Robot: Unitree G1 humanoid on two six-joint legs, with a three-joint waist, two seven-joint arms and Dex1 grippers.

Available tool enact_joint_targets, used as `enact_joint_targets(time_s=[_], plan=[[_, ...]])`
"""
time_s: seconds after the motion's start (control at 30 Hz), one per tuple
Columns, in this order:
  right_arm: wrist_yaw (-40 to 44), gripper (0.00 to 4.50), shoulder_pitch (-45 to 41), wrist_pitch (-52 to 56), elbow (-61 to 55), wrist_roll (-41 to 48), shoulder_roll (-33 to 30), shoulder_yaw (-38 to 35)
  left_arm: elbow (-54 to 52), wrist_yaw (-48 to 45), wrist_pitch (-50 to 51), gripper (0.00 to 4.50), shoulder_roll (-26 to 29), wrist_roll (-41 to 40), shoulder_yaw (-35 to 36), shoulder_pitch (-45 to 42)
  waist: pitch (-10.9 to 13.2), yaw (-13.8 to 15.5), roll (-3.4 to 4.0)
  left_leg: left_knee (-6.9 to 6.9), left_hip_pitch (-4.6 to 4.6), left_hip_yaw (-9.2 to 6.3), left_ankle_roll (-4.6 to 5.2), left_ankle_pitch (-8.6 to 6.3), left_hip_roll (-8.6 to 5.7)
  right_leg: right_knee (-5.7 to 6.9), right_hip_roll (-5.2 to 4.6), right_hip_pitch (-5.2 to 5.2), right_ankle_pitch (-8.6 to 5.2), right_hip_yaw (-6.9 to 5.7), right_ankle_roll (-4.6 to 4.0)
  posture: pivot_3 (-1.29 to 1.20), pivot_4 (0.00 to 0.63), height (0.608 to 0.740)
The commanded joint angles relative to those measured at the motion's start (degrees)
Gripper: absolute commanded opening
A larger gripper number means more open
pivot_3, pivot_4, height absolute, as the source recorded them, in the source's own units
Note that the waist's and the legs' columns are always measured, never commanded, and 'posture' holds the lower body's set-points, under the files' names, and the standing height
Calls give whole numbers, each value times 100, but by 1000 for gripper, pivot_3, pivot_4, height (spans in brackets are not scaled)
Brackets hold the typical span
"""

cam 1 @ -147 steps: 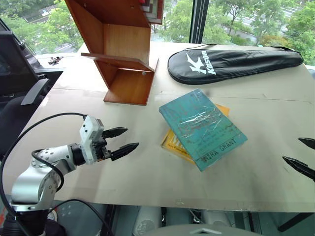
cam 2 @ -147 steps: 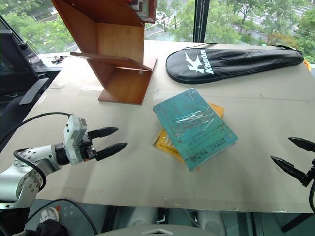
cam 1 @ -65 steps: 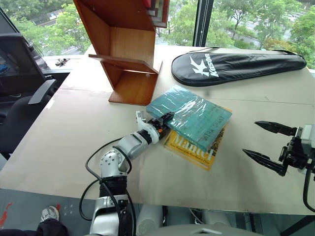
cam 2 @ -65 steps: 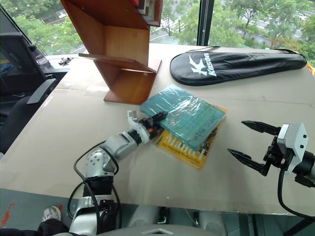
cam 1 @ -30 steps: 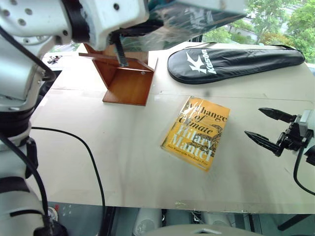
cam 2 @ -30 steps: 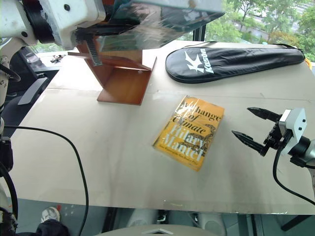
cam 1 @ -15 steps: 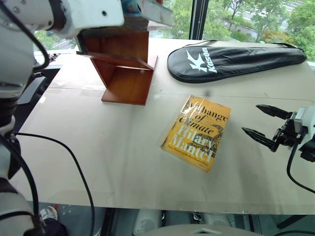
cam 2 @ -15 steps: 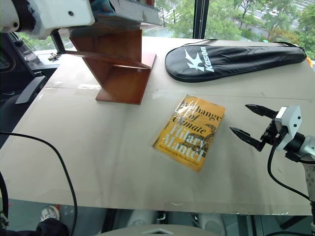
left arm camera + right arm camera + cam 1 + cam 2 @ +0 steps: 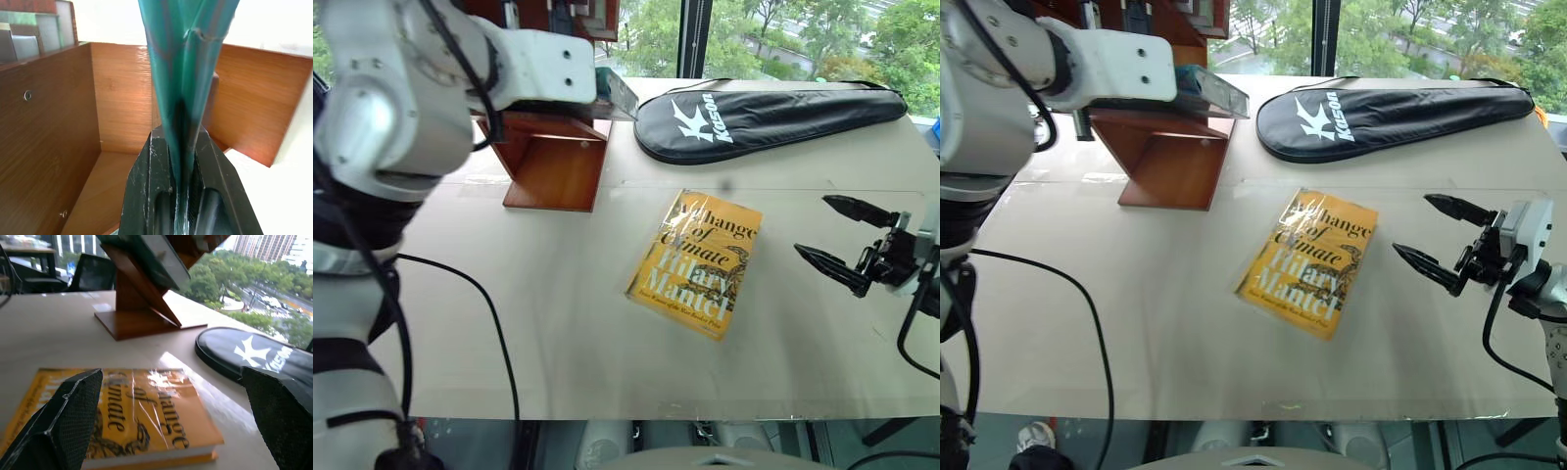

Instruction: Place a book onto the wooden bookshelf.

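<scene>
The teal-green book [image 9: 1215,90] in clear wrap is held in the air, edge-on, at the wooden bookshelf [image 9: 554,160] on the table's far left. My left gripper [image 9: 182,147] is shut on the book [image 9: 188,58] at its near edge, with the shelf's brown panels [image 9: 54,137] just behind it. My right gripper [image 9: 811,225] hovers open over the table's right side, to the right of the yellow-orange book, with nothing between its fingers [image 9: 63,421].
A yellow-orange "Hilary Mantel" book [image 9: 701,262] lies flat mid-table. A black racket bag [image 9: 766,106] stretches across the back right. Other books stand in the shelf's upper part [image 9: 576,14]. A black cable [image 9: 489,323] hangs along the table's left front.
My left arm has carried the book up and to the left, toward the shelf, turning it on edge. The right gripper has risen slightly and stays open.
</scene>
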Motion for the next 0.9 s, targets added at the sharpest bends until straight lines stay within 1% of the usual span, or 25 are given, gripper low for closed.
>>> enact_joint_targets(time_s=[0.03, 0.2, 0.4, 0.47, 0.5, 0.57, 0.63, 0.67, 0.77, 0.8, 0.87, 0.9], plan=[[24, 4500, -177, 181, -385, 608, -115, -387, 211, 32, 22, 48, -5, 410, 79, 118, 0, -11, 0, 0, 1, 0, 0, 0, 1, 1, 0, -1, 0, 3, 0, 0, 150, 740], [-86, 4500, -367, 360, -511, 1029, -90, -505, 276, 8, -89, 48, -42, 558, 219, 319, 0, -19, 1, 0, 11, -1, 0, 0, 1, 13, 3, -4, 0, 24, -2, 0, 150, 740], [-129, 4500, -471, 406, -370, 1080, -69, -502, 453, 297, -152, 48, -172, 630, 398, 432, -1, -20, 0, 5, 29, 3, 1, -1, -3, 45, 3, -5, 1, 40, -2, 0, 150, 740], [-186, 4500, -528, 435, -308, 1131, -55, -543, 481, 459, -179, 819, -243, 490, 617, 428, -1, -21, 0, 5, 37, 5, 1, -1, -4, 58, 3, -5, 1, 48, -3, 0, 150, 740], [-210, 4500, -557, 454, -268, 1163, -53, -568, 422, 466, -168, 1035, -265, 381, 759, 438, -1, -22, 0, 5, 40, 4, 2, -1, -5, 64, 4, -6, 0, 49, -3, 0, 150, 740], [-225, 4500, -599, 464, -194, 1173, -62, -601, 213, 427, -18, 2014, -325, 125, 1104, 464, 0, -14, -1, 5, 38, 1, 2, -1, -4, 66, 8, -11, 3, 48, -7, 0, 150, 740], [-223, 4500, -616, 473, -140, 1158, -79, -615, -229, 203, 24, 2835, -234, -381, 1589, 701, 0, 7, -2, 12, 21, -5, 2, -1, -3, 65, 5, -18, 4, 38, -8, 0, 150, 740], [-223, 4500, -626, 477, -120, 1159, -87, -623, -470, 93, 44, 2835, -185, -636, 1831, 835, 0, 10, -2, 15, 17, -5, 2, -1, -3, 65, 2, -21, 4, 36, -8, 0, 150, 740], [-257, 4500, -676, 536, -78, 1214, -91, -650, -1022, -126, 894, 2835, -247, -1343, 2580, 978, 0, 24, -3, 25, 5, -3, 2, -1, -4, 58, -15, -21, 3, 36, -6, 0, 150, 740], [-280, 4500, -706, 571, -74, 1241, -91, -655, -1408, -343, 1118, 2835, -271, -1841, 2992, 1134, -1, 33, -4, 25, 2, -3, 2, -1, -4, 56, -14, -22, 3, 34, -6, 0, 150, 740], [-309, 4500, -779, 635, -39, 1295, -101, -668, -2219, -845, 2247, 2835, -417, -2893, 3702, 1321, -1, 35, -4, 25, 1, -5, 2, -1, -4, 54, -15, -21, 3, 32, -6, 0, 150, 740], [-304, 4500, -809, 651, -16, 1301, -115, -667, -2596, -1063, 2777, 2835, -593, -3457, 4110, 1442, -1, 35, -4, 25, 1, -8, 1, -1, -3, 55, -16, -21, 3, 29, -6, 0, 150, 740]])
